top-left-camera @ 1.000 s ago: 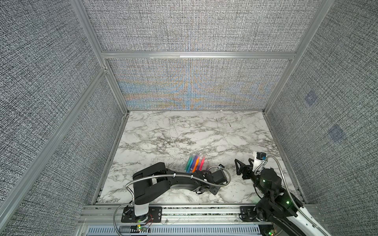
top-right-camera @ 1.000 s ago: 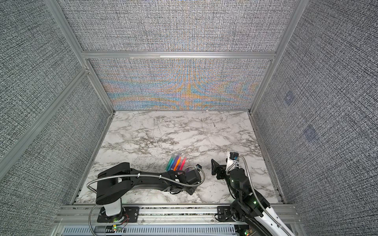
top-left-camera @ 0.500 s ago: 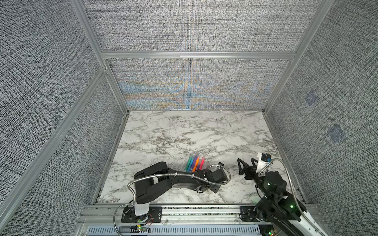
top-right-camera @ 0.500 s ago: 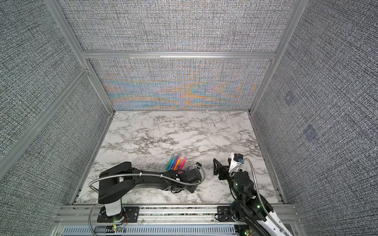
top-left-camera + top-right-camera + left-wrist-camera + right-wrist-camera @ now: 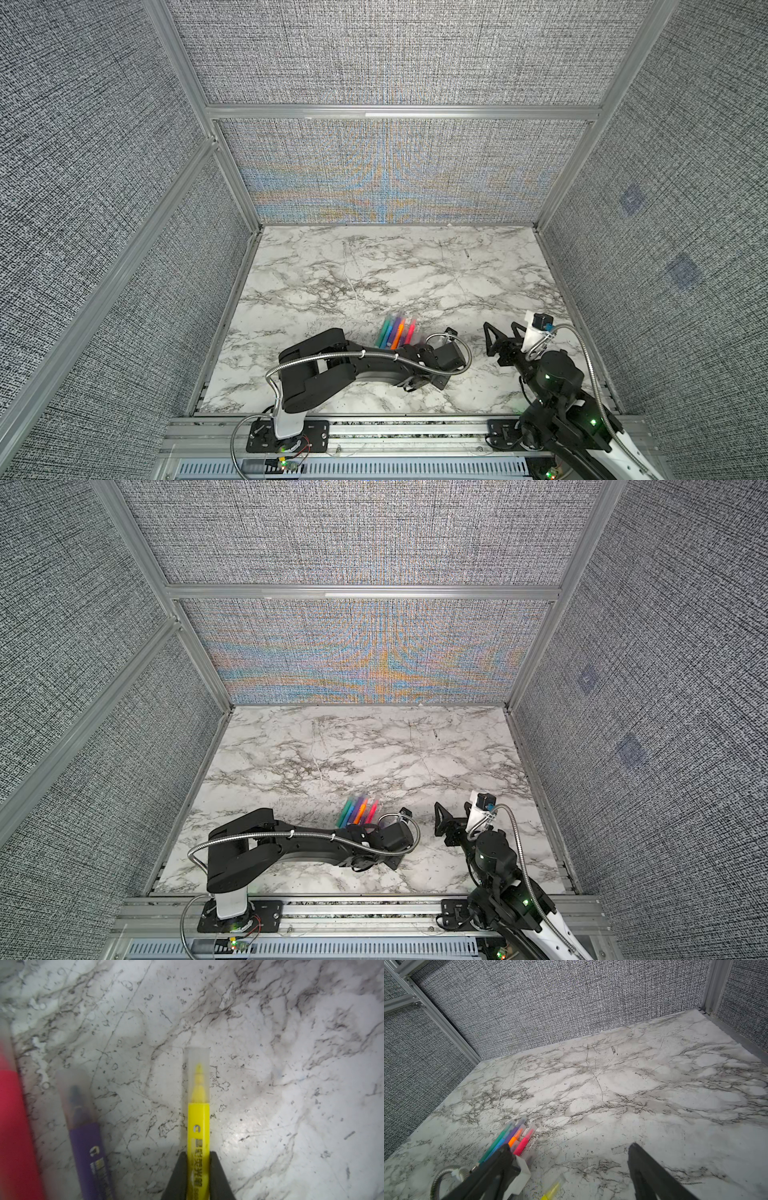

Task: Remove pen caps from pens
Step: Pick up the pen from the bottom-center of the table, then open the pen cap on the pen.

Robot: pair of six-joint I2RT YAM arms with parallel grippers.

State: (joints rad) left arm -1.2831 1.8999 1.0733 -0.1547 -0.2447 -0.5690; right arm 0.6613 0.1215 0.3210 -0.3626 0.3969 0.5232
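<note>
pinching yellow pen (image 5: 198, 1126), left gripper (image 5: 198, 1155); cap (image 5: 197, 1068) on. right gripper (image 5: 569, 1145) spread, empty. other pens (image 5: 397, 332) look capped, none uncapped yet.

Both top views: high above the near edge, looking steeply down on the whole desk (image 5: 374, 270). Left wrist view: very close, facing down along the yellow pen (image 5: 198, 1126). Right wrist view: low, facing the far wall (image 5: 571, 1001); shares that pen.
</note>
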